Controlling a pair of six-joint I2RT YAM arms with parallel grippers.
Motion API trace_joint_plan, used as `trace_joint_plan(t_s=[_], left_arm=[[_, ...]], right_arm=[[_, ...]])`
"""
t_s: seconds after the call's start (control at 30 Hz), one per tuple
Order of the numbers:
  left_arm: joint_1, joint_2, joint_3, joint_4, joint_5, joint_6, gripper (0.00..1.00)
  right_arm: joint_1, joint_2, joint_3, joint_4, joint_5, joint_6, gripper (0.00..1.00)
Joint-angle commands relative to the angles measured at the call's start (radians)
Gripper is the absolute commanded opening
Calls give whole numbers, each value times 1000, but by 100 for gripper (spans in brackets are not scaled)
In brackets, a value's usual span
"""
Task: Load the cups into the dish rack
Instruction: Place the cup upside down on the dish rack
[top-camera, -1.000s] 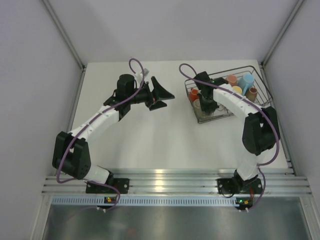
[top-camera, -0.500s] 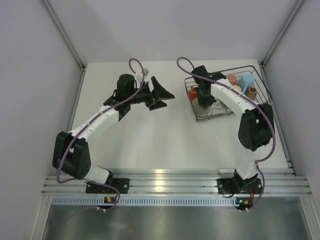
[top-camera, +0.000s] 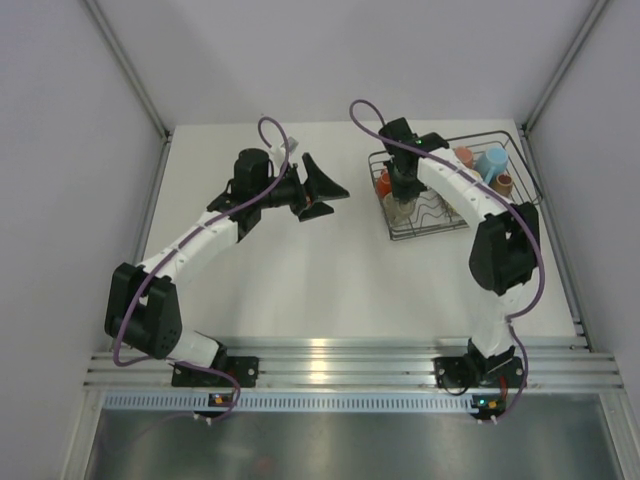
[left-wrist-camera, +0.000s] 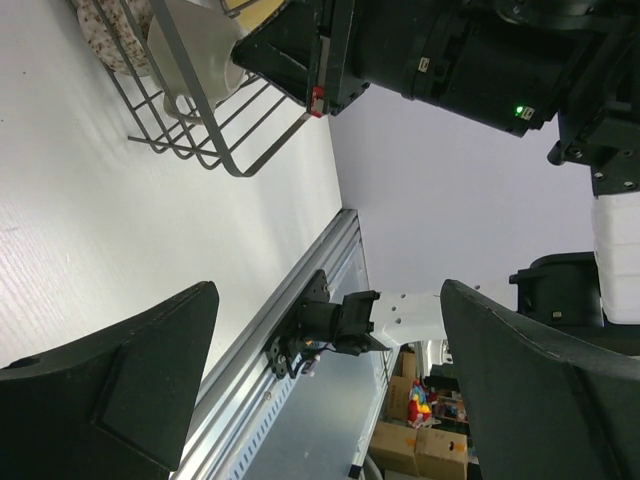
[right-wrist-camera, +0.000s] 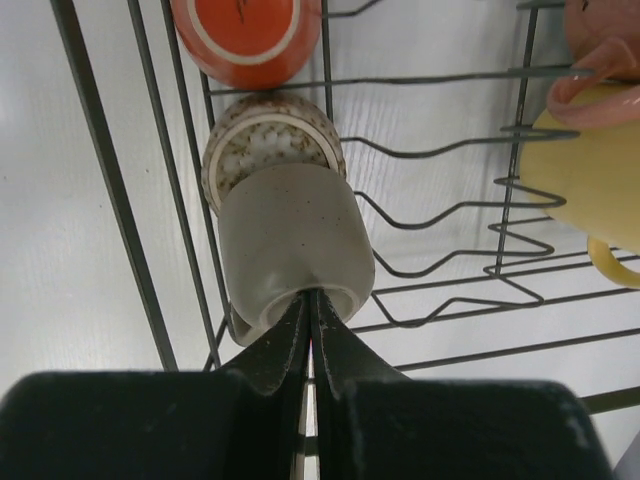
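Because the right end effector (right-wrist-camera: 312, 300) pinches the grey cup (right-wrist-camera: 290, 240) only at its near rim, fingers pressed almost together, we judge the cup could twist loose, or knock the speckled cup (right-wrist-camera: 270, 130) lying just past it at 12 o'clock. Both lie along the 9 o'clock side of the dish rack (right-wrist-camera: 113, 180), which stands at 1 o'clock on the table (top-camera: 330, 270). The right arm reaches far out, wrist pitched down. The left end effector (top-camera: 322, 188) hangs spread and bare at 11 o'clock.

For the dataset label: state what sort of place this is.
Probably a robotics lab cell: white table boxed by plain panels, aluminium rail at its near edge, cardboard boxes beyond.
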Motion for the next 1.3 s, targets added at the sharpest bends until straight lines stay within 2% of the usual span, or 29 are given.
trace_joint_plan(t_s=[0.0,0.3,0.7,0.93,1.03,1.07,1.27], left_arm=[[6,-32,-17,39,-3,10,98],[6,-46,-31,39,-6,9,98],[6,-58,-37,38,-9,12,98],[6,-64,-43,39,-15,12,98],[6,-61,-43,39,-14,12,98],[6,-58,-41,39,-12,13,98],[6,-52,-34,39,-8,15,98]], right_arm=[[12,44,94,27,16,-19,0],[12,140,221,-5,10,-43,0],[12,143,221,65,14,-60,0],[11,13,128,201,16,-46,3],[11,-73,68,254,25,-37,11],[12,-106,57,258,28,-34,24],[12,-140,33,214,7,-9,55]])
